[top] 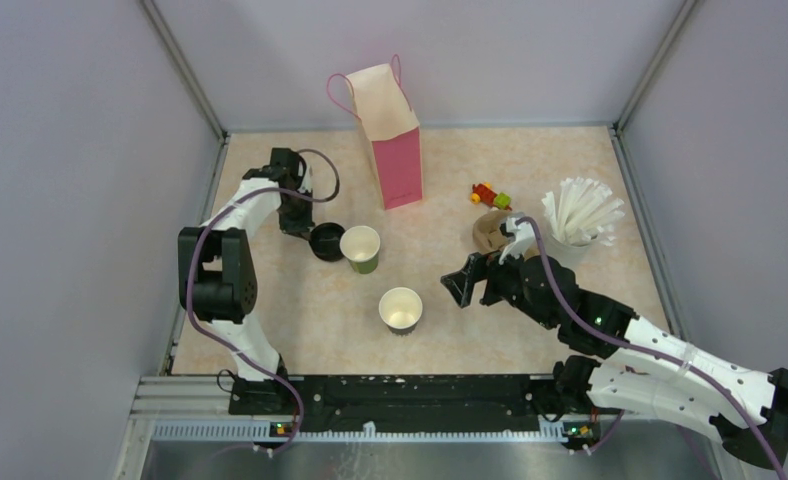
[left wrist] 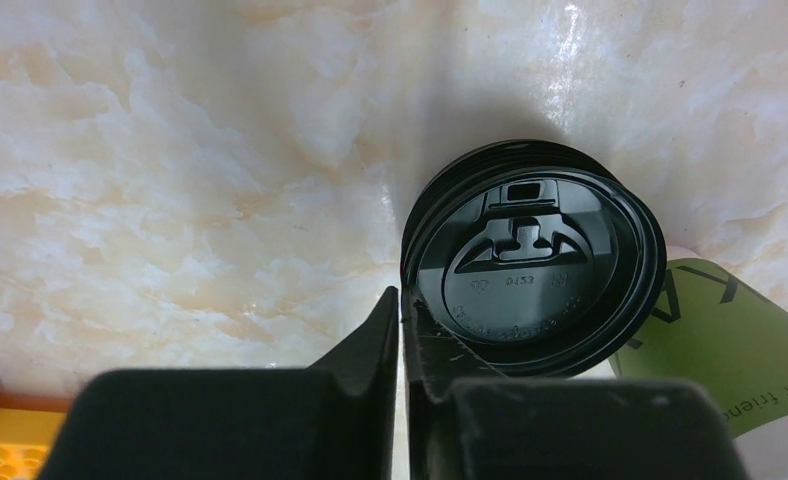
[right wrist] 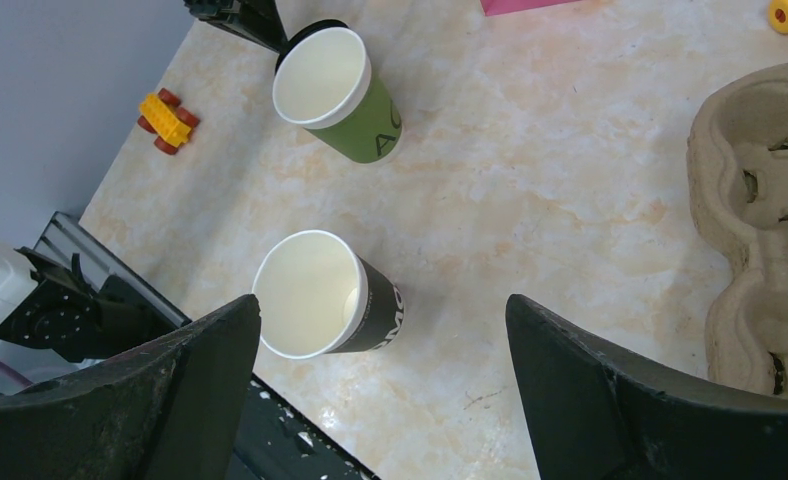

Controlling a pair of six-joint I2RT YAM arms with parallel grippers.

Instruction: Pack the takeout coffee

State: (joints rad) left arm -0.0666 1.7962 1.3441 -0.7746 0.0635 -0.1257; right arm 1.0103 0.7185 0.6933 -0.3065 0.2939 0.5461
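A black paper cup with white lettering stands open and lidless near the table's front middle; it also shows in the right wrist view. A green paper cup stands open further back, seen too in the right wrist view and the left wrist view. A round black lid lies just left of the green cup. My left gripper is shut on the lid's rim. My right gripper is open and empty, right of the black cup.
A brown pulp cup carrier sits behind my right gripper, also in the right wrist view. A pale cup of white straws stands at the right. A pink paper bag stands at the back. Toy bricks lie near the carrier.
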